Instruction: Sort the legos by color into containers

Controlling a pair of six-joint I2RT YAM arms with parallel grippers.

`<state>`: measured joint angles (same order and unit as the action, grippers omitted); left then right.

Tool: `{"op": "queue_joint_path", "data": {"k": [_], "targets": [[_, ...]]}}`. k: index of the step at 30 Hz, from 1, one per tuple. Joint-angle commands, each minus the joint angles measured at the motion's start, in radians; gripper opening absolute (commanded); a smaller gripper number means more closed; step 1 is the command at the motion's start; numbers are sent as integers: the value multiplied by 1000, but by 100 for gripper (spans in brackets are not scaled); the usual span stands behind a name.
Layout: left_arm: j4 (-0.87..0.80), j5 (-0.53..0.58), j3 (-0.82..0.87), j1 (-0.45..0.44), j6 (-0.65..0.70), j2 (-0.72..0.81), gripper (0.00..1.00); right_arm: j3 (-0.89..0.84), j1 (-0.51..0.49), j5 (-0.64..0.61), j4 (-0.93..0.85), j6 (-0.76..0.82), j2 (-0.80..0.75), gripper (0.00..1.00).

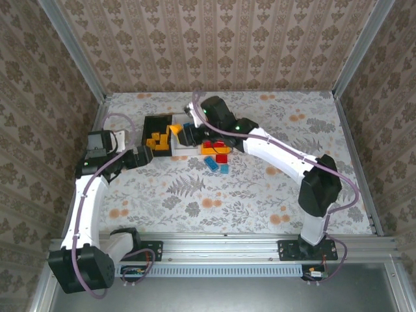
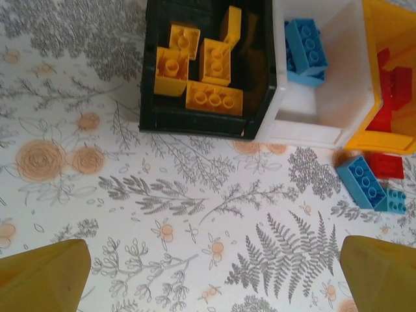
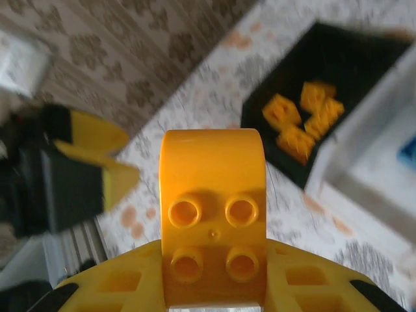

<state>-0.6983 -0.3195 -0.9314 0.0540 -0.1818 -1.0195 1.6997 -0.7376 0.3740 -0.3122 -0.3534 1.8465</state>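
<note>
Now the right gripper [image 3: 213,283] clamps an orange brick [image 3: 213,195]; released short of the black bin [image 3: 344,62], it may land outside. The left gripper [image 2: 214,273] stands wide apart.

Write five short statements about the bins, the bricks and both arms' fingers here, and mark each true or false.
1. The right gripper has its fingers shut on an orange brick. True.
2. The black bin holds blue bricks. False: it holds orange bricks.
3. The left gripper has its fingers spread wide, holding nothing. True.
4. The white bin holds red bricks. False: it holds blue bricks.
5. Two loose blue bricks lie on the table, outside the bins. True.
</note>
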Motion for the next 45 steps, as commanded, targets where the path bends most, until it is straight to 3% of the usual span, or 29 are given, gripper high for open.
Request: {"op": "queue_joint_path", "data": {"k": [1,6,13,15,18,21,26,29,37,45], "targets": [[27,25,1,7,31,30,100,128,3,-15,-75,-42,113,28],[23,104,15,3,36,76,100,368,1,-16,-95,-87,321,28],[26,124,14,-8,48,87,100,728,1,-52,-119,-148,633,27],[27,124,14,-12,51,85,100,850,4,-75,-139,-161,721,31],[25,131,15,-18,54,85,100,998,10,-90,-139,-194,824,53],[23,144,13,-20,54,89,100,1052,12,-108,-117,-201,838,65],[25,153,14,-21,51,96,100,1019,14,-161,-208,-105,717,66],[29,144,17,-22,53,96,100,870,12,-199,-305,-24,566,66],[81,43,40,-21,51,99,100,-66,14,-498,-228,47,-9,66],[116,-52,55,-25,55,77,100,-530,14,-499,-132,-99,-183,68]]}}
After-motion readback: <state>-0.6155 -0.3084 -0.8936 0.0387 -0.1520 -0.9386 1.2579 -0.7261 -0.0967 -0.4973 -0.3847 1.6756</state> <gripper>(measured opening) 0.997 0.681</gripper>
